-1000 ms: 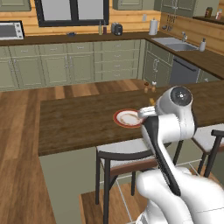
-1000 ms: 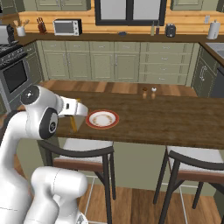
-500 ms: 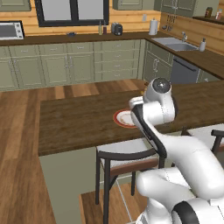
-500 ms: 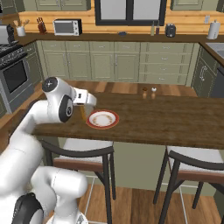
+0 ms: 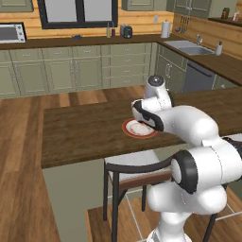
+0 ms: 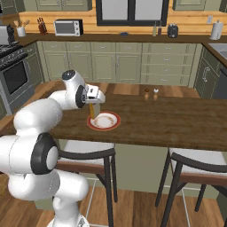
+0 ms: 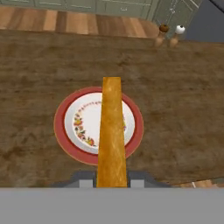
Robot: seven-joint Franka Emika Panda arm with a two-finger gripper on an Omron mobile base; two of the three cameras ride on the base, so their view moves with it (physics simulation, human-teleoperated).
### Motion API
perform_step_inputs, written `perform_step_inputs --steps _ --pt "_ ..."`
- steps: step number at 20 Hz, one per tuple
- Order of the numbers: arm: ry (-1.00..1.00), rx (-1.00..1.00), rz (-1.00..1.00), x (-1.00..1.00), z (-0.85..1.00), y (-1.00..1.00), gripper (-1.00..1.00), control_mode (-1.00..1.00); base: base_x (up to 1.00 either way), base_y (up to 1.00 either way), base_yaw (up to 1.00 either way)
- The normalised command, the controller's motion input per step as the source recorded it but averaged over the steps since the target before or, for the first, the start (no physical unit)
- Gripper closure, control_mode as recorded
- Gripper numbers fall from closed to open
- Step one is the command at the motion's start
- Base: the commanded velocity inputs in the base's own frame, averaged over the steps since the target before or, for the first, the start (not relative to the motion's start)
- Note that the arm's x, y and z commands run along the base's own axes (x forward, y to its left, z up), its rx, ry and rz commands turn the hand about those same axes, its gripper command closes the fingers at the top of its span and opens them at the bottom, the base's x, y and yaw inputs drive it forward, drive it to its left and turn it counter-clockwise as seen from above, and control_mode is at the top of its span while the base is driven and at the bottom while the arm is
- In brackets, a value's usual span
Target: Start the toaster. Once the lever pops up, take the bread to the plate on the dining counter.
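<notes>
- My pincer (image 6: pixel 94 106) is clenched on the bread (image 7: pixel 112 131); the slice stands on edge between my fingers, its brown crust facing the hand camera.
- The bread hangs directly over the plate (image 7: pixel 70 140) — in the hand view it crosses the plate's middle from near rim to far rim; whether its lower edge touches the plate I cannot tell.
- The plate, white with a red rim and a floral ring, rests flat on the counter (image 7: pixel 183 113), nearer the stool side than the far edge.
- In the right base view the bread (image 6: pixel 92 110) points down at the left part of the plate (image 6: pixel 108 120).
- Two small shakers (image 7: pixel 169 36) stand together near the counter's far edge, well apart from the plate.
- Two stools (image 6: pixel 88 153) stand below the counter's near edge.
</notes>
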Motion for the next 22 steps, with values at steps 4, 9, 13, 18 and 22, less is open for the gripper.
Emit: perform_step_inputs --steps 4,9,13,18,22 --pt "0.09 0.07 0.00 0.87 -0.10 0.06 1.00 -1.00 0.00 0.00 0.00" --pt "0.07 0.22 0.00 0.33 -0.51 -0.02 1.00 -1.00 0.00 0.00 0.00" --pt "0.14 0.29 0.00 0.34 -0.64 -0.05 1.00 -1.00 0.00 0.00 0.00" --pt "0.01 0.12 0.01 0.28 -0.32 0.00 1.00 -1.00 0.00 0.00 0.00" --pt "0.00 0.00 0.08 0.67 -0.23 0.00 1.00 -1.00 0.00 0.00 0.00"
